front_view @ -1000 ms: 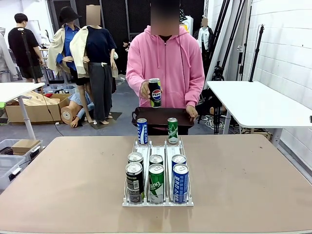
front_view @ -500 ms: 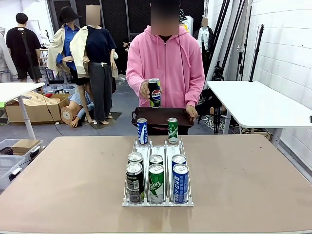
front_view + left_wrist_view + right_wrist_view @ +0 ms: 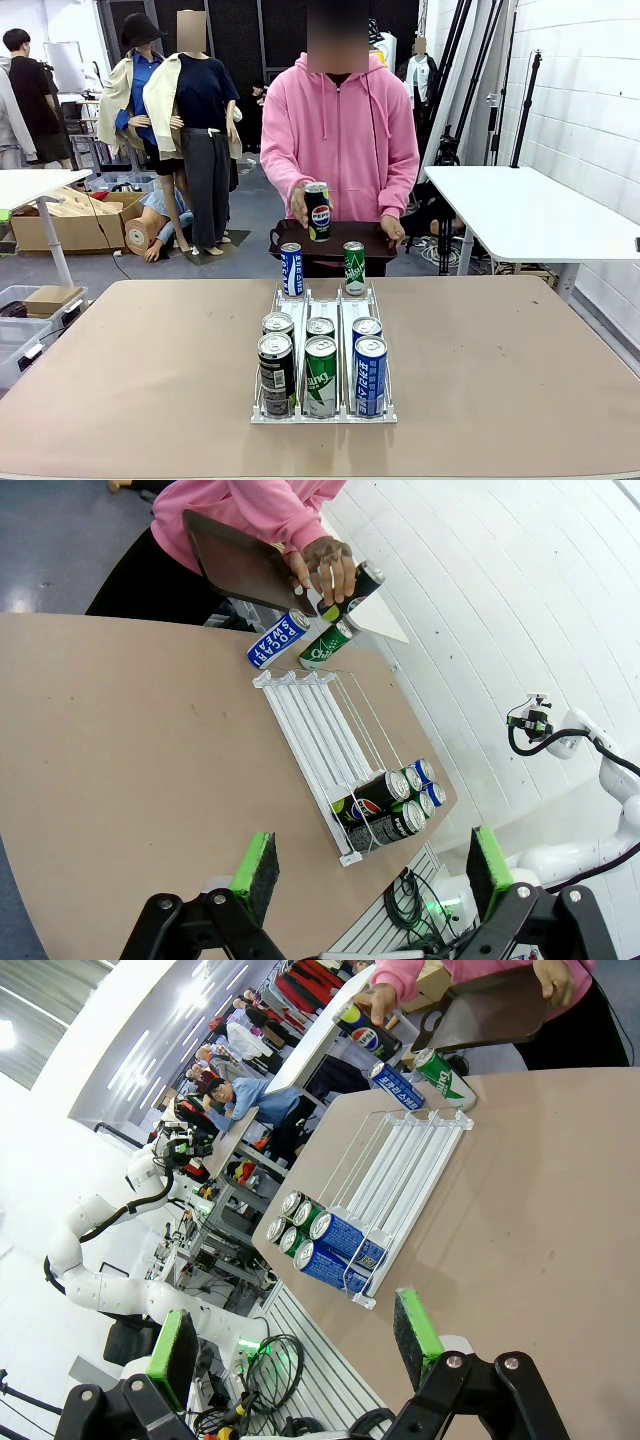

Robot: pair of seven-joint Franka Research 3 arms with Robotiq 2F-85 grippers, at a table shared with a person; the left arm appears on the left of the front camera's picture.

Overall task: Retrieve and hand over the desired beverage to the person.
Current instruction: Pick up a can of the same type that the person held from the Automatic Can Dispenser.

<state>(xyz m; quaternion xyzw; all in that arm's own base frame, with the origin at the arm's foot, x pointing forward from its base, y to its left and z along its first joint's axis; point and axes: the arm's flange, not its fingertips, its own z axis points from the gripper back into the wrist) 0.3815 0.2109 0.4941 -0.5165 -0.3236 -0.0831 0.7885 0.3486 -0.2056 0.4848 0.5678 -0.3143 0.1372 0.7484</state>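
Front view: a white rack (image 3: pixel 323 300) on the table (image 3: pixel 130 380) holds six cans (image 3: pixel 320 362) in three lanes at its near end. A blue can (image 3: pixel 291 269) and a green can (image 3: pixel 354 267) stand at its far end. The person (image 3: pixel 340 130), across the table, holds a black can (image 3: pixel 318 211) upright over a dark tray (image 3: pixel 345 240).

Left wrist view: my left gripper (image 3: pixel 372 870) hangs released and empty above the table, and the blue can's print reads Pocari Sweat.

Right wrist view: my right gripper (image 3: pixel 293 1345) is likewise spread wide, grasping nothing.

Bright, even indoor light; soft shadows; sharp focus; wrist views tilted and bent at their edges.
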